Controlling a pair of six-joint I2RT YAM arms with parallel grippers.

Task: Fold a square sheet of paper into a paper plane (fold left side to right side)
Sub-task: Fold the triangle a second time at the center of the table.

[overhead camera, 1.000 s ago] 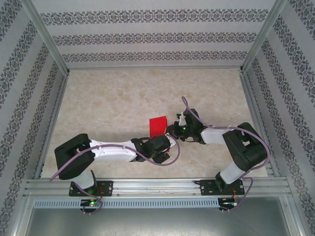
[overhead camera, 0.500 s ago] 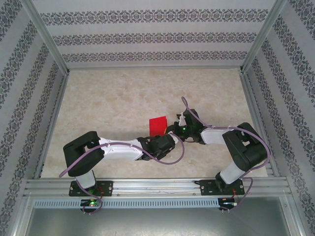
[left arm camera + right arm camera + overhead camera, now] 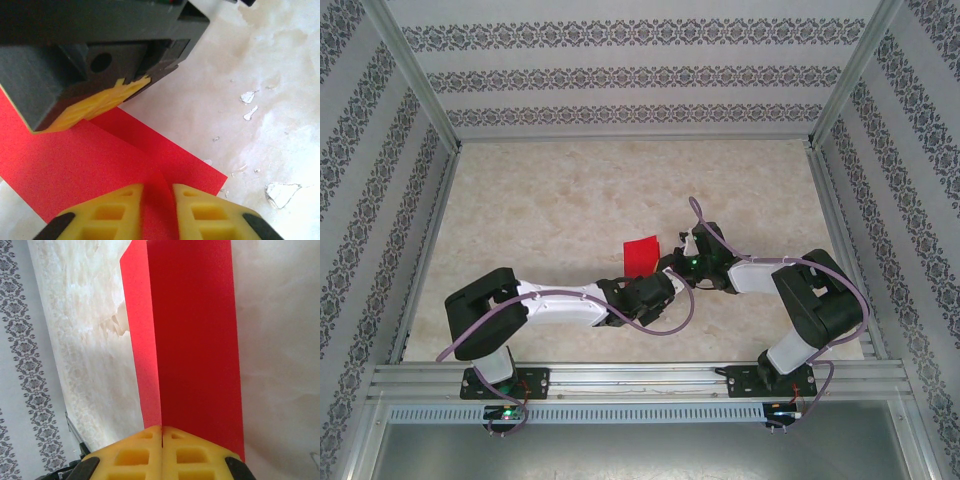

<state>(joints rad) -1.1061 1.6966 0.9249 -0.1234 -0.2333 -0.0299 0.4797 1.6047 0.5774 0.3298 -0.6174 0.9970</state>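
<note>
Red paper sits at the middle of the counter (image 3: 540,210): the square sheet of paper (image 3: 641,256) lies folded into a narrower shape, with both arms meeting at its near edge. In the right wrist view the right tool (image 3: 162,429) has its yellow pads pressed together on that edge, clamped on the sheet, and two layers of red run away from the seam, one offset from the other. The left tool (image 3: 157,189) holds its pads a narrow gap apart with red paper showing between them. I cannot tell whether it pinches the paper or only hovers over it.

By my reading, the left-to-right fold is laid over and the work in hand is setting it. The next move likely calls for lining up the offset edges, then pressing along the crease without dragging the thin sheet.

The counter is pale, marbled and slightly chipped. Patterned wallpaper (image 3: 620,75) lines the enclosure, with aluminium rails (image 3: 640,375) along the near side.
</note>
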